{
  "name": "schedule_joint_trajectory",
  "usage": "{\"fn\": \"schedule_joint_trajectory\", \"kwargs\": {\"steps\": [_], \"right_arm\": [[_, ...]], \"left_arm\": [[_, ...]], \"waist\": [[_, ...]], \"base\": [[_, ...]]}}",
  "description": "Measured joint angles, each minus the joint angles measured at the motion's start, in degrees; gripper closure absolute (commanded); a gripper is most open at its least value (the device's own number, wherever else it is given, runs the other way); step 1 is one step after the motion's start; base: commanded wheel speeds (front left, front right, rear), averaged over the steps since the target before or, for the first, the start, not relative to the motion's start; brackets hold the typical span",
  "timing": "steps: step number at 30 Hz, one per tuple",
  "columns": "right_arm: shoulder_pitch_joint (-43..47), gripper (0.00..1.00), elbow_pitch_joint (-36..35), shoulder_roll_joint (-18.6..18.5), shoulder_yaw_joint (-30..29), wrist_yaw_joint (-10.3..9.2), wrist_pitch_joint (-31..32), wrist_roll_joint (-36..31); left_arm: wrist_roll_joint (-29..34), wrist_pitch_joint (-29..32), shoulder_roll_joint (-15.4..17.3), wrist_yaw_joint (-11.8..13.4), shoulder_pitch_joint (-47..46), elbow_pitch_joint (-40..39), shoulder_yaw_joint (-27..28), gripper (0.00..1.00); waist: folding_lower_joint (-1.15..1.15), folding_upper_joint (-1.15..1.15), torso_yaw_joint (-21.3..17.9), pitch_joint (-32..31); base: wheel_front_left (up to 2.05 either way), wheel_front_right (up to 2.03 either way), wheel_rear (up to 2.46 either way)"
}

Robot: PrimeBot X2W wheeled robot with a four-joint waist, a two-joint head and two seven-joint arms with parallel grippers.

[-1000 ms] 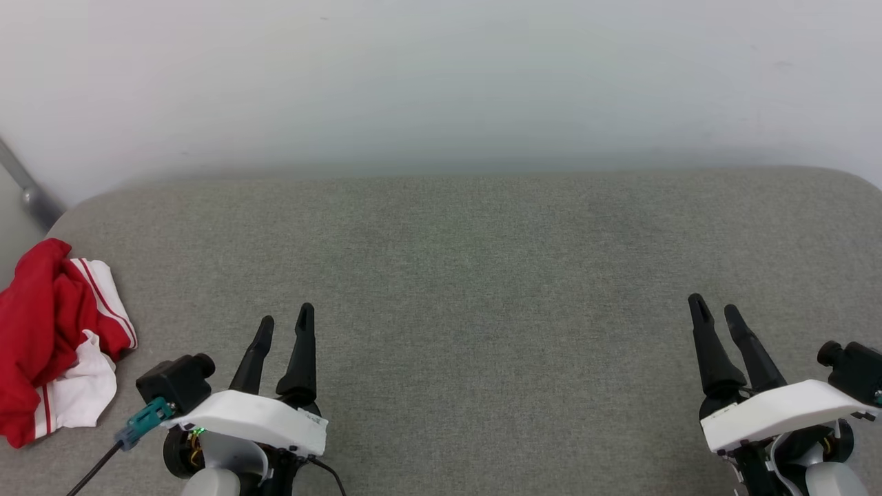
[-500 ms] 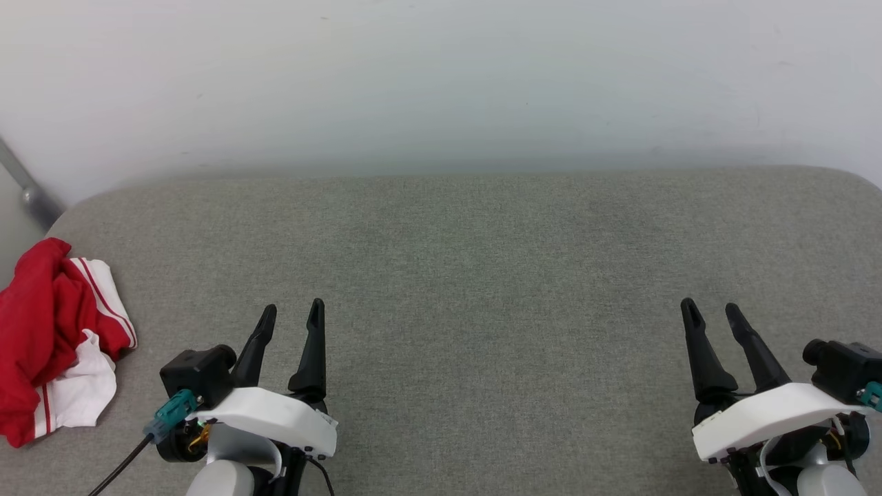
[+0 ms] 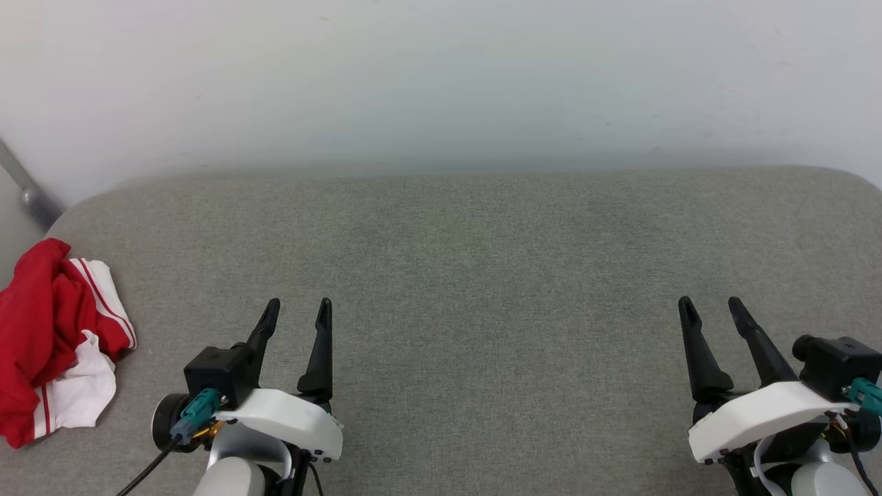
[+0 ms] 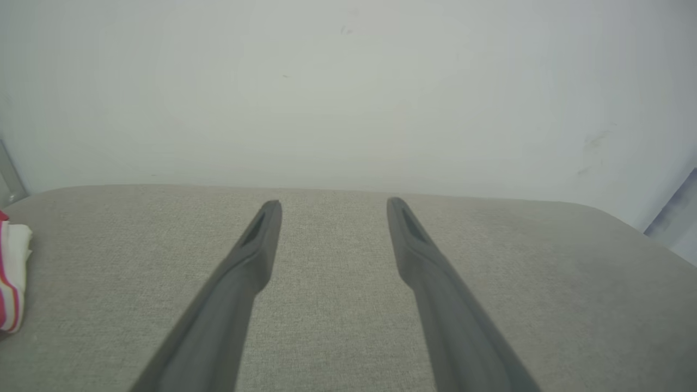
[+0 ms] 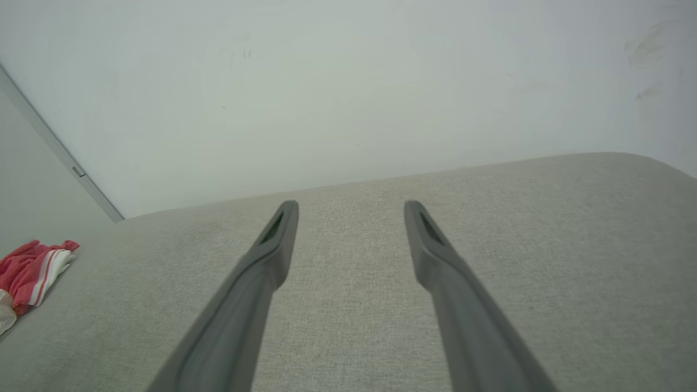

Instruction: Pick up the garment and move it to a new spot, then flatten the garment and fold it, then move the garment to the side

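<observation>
1. Shirt (image 3: 41, 344): red body; white sleeve panels edged with thin red stripes.
2. Table (image 3: 482, 275): grey-green cloth with a fine, even woven fleck.
3. Wall (image 3: 441, 83): plain off-white, with a few faint grey scuffs.
4. Strip (image 3: 24, 189) on the wall: dull grey metal.
5. Left gripper (image 3: 300, 304): matte black fingers (image 3: 318, 358), white shell (image 3: 275, 420), black camera block (image 3: 220, 372), teal plug (image 3: 196, 406) with a black cable (image 3: 148, 468), pale grey forearm (image 3: 231, 479).
6. Right gripper (image 3: 709, 303): black fingers (image 3: 699, 358), white shell (image 3: 758, 413), black camera block (image 3: 830, 358), teal plug (image 3: 865, 394).
</observation>
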Motion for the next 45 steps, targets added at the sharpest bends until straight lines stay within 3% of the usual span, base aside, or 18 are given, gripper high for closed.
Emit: {"fn": "schedule_joint_trajectory", "kwargs": {"steps": [22,45], "right_arm": [[-0.01,0.0,0.07,0.24,-0.67,0.01,-1.4,-7.9],[-0.01,0.0,0.25,0.29,-0.96,0.02,-2.8,-11.84]], "left_arm": [[6.11,-2.59,-0.69,0.65,0.1,0.53,0.8,0.0],[10.71,-4.39,-2.37,-0.88,0.77,3.04,4.28,0.0]], "waist": [[0.0,0.0,0.71,-0.02],[0.0,0.0,1.06,-0.51]], "base": [[0.0,0.0,0.0],[0.0,0.0,0.0]]}}
